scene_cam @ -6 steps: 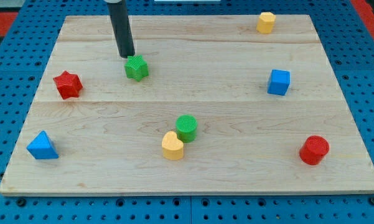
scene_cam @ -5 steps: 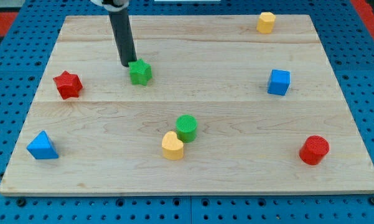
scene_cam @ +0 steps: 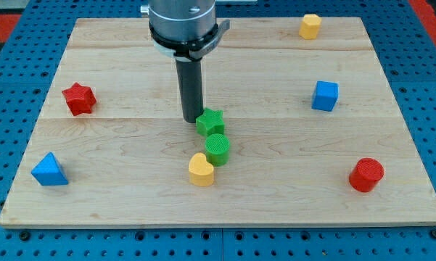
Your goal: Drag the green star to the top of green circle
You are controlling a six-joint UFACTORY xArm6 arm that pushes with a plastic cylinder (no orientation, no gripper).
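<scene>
The green star (scene_cam: 210, 122) lies flat near the middle of the table (scene_cam: 276, 196), directly above the green circle (scene_cam: 218, 148) in the view. The two look to be touching or just about touching; the gap cannot be made out. The star has no long axis to speak of, being about as wide as it is deep, and its points are too small to say surely which way any one faces.

My tip (scene_cam: 191, 119) stands on the table at the star's left edge, slightly toward the view's top, touching it or just beside it. The end effector is a plain dark rod with nothing to open or close, and it holds nothing; it only rests against the star's side.

Just beside the green circle, toward the view's lower left, sits the yellow heart (scene_cam: 200, 170). Farther out, the red star (scene_cam: 78, 98) is at the view's left, and the blue triangle (scene_cam: 49, 170) at the lower left. The blue cube (scene_cam: 324, 96) is at the right, the yellow hexagon-like block (scene_cam: 310, 26) at the top right and the red cylinder (scene_cam: 365, 175) at the lower right.
</scene>
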